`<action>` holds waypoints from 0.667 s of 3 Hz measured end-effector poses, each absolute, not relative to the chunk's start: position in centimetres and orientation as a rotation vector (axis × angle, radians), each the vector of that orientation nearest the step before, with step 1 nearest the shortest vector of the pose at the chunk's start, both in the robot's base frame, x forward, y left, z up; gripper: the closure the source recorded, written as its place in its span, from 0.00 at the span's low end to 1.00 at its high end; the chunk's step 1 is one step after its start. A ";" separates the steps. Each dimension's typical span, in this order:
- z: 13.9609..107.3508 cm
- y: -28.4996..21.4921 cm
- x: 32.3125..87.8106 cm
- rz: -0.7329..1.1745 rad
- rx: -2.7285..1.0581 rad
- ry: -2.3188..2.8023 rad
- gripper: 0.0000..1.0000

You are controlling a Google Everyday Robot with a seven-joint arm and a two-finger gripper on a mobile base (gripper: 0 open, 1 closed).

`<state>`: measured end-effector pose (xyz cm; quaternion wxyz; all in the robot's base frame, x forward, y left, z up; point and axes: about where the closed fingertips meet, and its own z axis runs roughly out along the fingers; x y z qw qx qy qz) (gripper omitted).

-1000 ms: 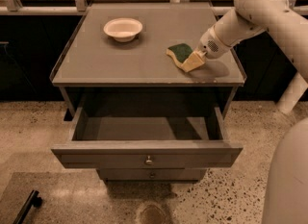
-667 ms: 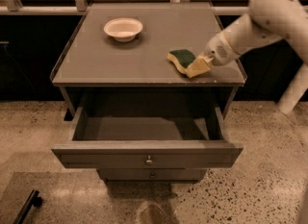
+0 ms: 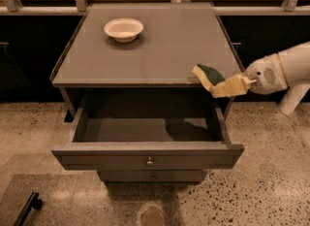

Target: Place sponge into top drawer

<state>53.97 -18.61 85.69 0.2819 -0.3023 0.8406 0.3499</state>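
Observation:
The sponge [image 3: 208, 73], dark green on top with a pale yellow body, hangs in the air at the cabinet top's front right corner, above the right end of the open top drawer [image 3: 145, 153]. My gripper [image 3: 227, 87] reaches in from the right and is shut on the sponge. Its white wrist [image 3: 264, 76] is beyond the cabinet's right side. The drawer is pulled out, its grey inside [image 3: 140, 129] is bare, and a small round knob [image 3: 149, 161] sits at the centre of its front.
A cream round bowl [image 3: 124, 28] stands at the back left of the grey cabinet top [image 3: 160, 50]. The lower drawer front [image 3: 152, 175] is closed beneath the top one. A speckled floor surrounds the cabinet, with a dark bar [image 3: 26, 209] at the lower left.
My gripper has lifted the sponge off the cabinet top and carried it forward and right, past the front edge, over the drawer's right end.

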 end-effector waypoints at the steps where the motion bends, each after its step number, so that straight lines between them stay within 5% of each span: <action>1: 84.0 -19.5 51.1 1.066 -0.673 2.267 1.00; 2: 83.9 -19.7 50.8 1.074 -0.661 2.268 1.00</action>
